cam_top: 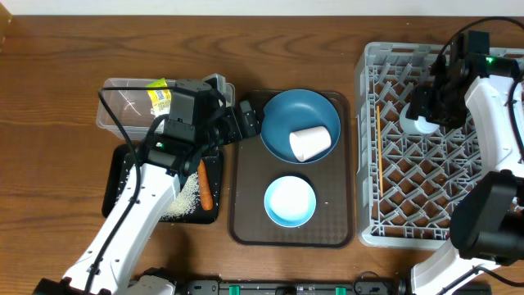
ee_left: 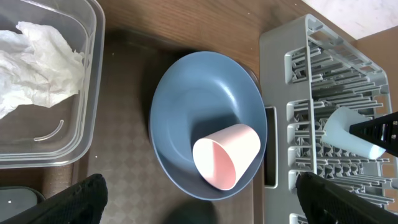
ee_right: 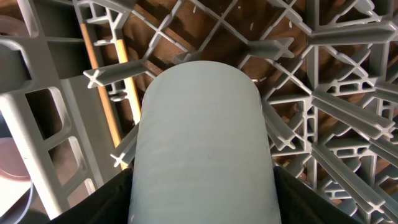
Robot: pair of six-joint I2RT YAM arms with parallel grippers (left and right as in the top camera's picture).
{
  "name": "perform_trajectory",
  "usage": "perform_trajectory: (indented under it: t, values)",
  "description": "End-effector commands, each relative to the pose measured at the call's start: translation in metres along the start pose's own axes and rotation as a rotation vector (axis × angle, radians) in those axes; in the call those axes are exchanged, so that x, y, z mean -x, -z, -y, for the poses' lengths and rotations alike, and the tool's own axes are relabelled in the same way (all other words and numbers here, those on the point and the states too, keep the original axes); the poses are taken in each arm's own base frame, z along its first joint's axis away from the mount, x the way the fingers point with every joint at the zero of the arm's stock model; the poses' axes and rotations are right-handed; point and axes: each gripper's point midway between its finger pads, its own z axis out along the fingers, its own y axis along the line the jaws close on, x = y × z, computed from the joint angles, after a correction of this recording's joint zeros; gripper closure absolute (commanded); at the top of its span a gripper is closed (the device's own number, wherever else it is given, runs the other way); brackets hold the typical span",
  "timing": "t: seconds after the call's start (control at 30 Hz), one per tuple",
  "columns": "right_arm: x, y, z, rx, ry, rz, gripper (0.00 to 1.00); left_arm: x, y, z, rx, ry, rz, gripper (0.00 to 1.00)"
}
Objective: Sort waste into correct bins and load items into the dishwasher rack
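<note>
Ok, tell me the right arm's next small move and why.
Probably ease the light blue cup down onto the dishwasher rack before releasing: the right gripper grips it directly over the lattice, beside the chopsticks.

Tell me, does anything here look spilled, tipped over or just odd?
Yes. A pale pink cup lies on its side inside the dark blue plate, not upright. Loose white rice is scattered across the black tray beside a carrot, like a spill.
</note>
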Motion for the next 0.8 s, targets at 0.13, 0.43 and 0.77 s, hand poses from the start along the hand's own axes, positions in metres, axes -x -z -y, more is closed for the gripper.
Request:
perform_trajectory:
  t: [0.13, 0.43, 0.77]
  values:
    - [-0.003, -0.002, 0.002, 0.006, -0.021, -0.007, 0.99, 0.006, 0.002, 0.003, 0.001, -0.008, 0.018, 0.00]
    - [-0.004, -0.005, -0.006, 0.031, -0.008, -0.007, 0.99, 0.006, 0.002, 0.003, 0.001, -0.008, 0.018, 0.00]
    - [-0.008, -0.013, -0.005, 0.028, -0.009, -0.016, 0.96, 0.006, 0.002, 0.003, 0.001, -0.008, 0.018, 0.01]
